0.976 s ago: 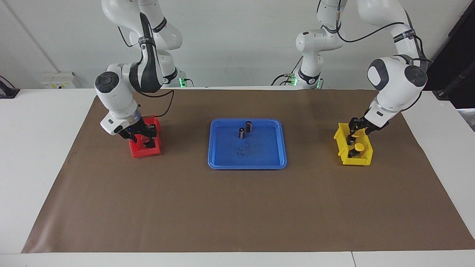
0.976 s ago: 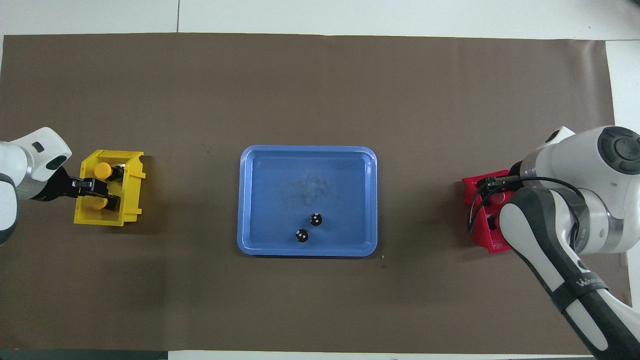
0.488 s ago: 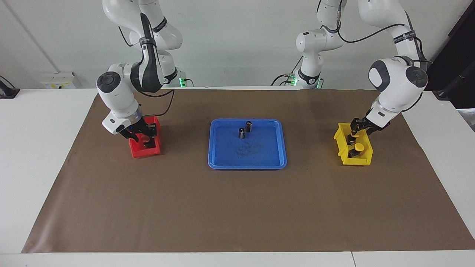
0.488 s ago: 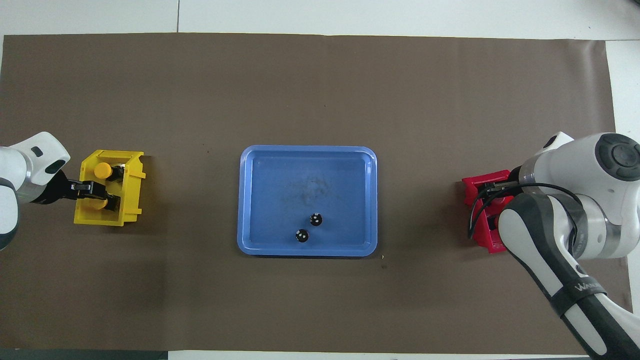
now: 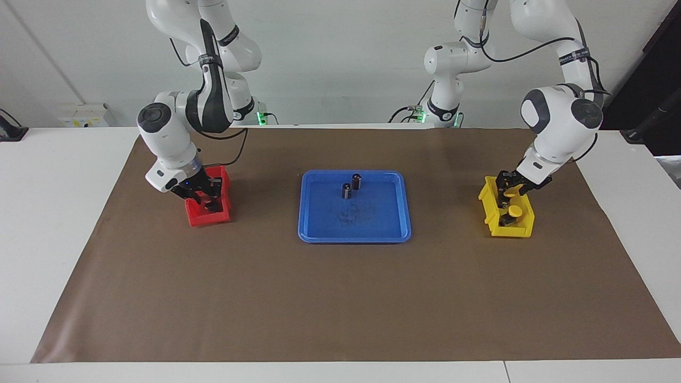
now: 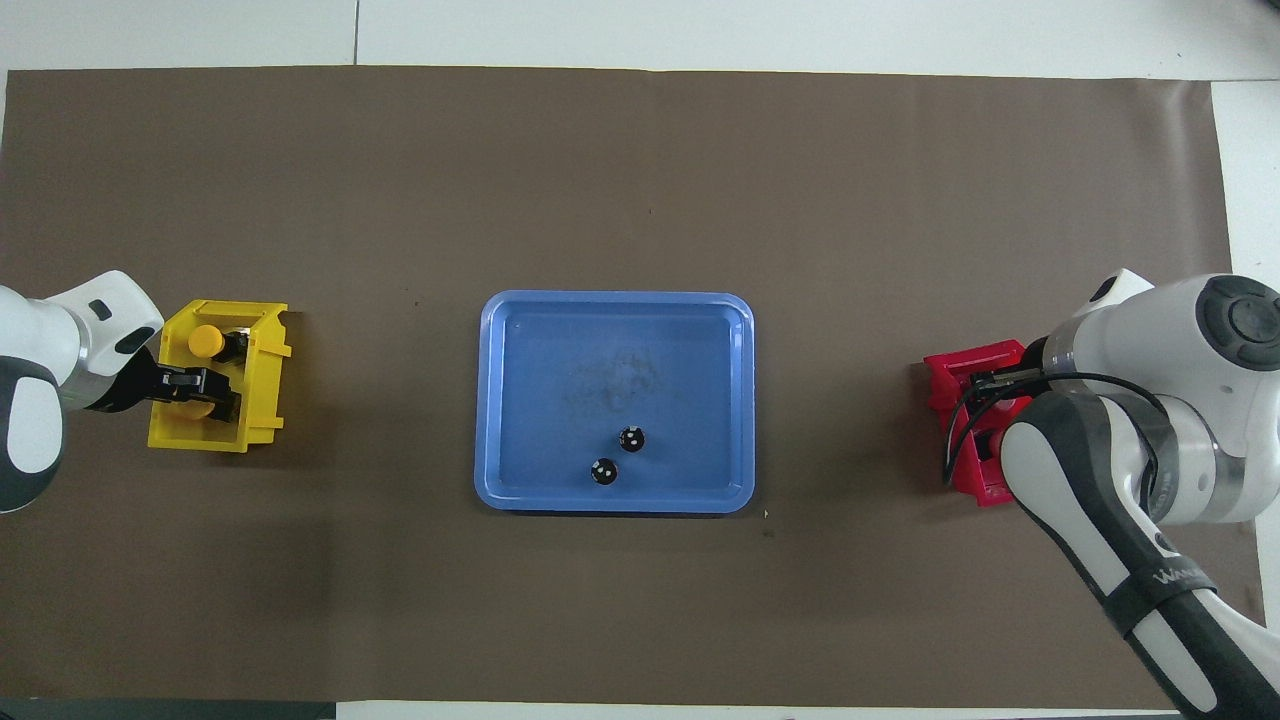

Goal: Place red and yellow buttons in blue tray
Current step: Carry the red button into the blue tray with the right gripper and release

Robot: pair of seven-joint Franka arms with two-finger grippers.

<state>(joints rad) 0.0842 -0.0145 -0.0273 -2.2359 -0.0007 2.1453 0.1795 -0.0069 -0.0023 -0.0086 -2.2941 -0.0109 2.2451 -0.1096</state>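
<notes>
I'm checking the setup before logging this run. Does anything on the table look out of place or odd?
Mainly one thing: two small dark cylinders with no coloured caps stand upright in the blue tray, at its end nearer the robots. Neither is a red or yellow button. The yellow bin sits squarely, the red bin a little askew; nothing is spilled.

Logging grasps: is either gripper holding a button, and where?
Cannot be told. The left gripper is in the yellow bin, the right gripper in the red bin.
</notes>
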